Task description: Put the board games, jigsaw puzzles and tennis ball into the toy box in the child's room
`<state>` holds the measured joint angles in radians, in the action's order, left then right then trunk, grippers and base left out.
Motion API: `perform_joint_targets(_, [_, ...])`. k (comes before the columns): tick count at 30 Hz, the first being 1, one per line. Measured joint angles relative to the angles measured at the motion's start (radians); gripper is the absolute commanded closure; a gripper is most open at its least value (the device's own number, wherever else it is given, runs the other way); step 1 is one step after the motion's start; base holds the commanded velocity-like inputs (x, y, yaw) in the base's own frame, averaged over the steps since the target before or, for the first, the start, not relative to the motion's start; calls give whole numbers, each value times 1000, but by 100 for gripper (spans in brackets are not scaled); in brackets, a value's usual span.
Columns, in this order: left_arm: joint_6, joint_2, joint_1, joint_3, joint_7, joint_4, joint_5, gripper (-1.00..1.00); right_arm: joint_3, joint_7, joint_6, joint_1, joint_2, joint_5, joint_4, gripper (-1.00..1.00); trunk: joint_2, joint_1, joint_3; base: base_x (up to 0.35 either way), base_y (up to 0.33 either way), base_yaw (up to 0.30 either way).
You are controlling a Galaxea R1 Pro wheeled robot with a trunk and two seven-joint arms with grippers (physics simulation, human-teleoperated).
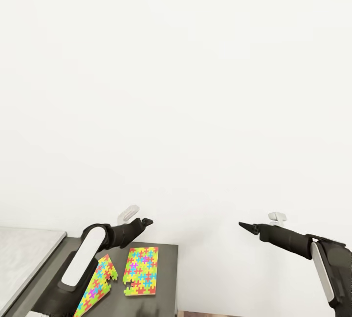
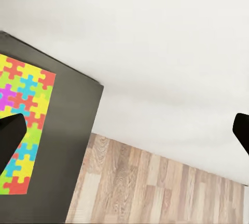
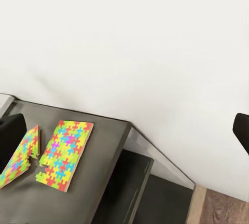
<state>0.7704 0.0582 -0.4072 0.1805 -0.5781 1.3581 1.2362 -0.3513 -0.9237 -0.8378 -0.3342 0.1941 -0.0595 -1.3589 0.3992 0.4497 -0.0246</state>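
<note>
Item: white wall (image 1: 176, 87), plain, stood ahead of me at twelve o'clock. Item: wood-plank floor (image 2: 155, 187), pale, lay below it.

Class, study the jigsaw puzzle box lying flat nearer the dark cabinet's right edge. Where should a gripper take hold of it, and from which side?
Probably its long right edge, approached from the cabinet's open right side. The jigsaw puzzle box lies flat on the dark cabinet top, too thin to pinch from above, and the second puzzle box crowds its left. The left gripper, fingers apart, hovers nearest.
</note>
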Motion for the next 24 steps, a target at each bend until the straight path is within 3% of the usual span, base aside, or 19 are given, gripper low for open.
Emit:
perform_joint_targets(10, [-48,-3,-66,3,-5,-178,-2,-100,16,65,-34,-39,-1,4,43,-100,0,0,0,0,0,0])
perform_joint_targets(19, [-74,-6,-138,5,-2,-336,-3,-100,107,121,-90,-60,0,4,62,-100,0,0,0,0,0,0])
perform_joint_targets(24, [-93,-13,-181,4,-1,-437,-3,-100,131,130,-100,-63,0,2,66,-100,0,0,0,0,0,0])
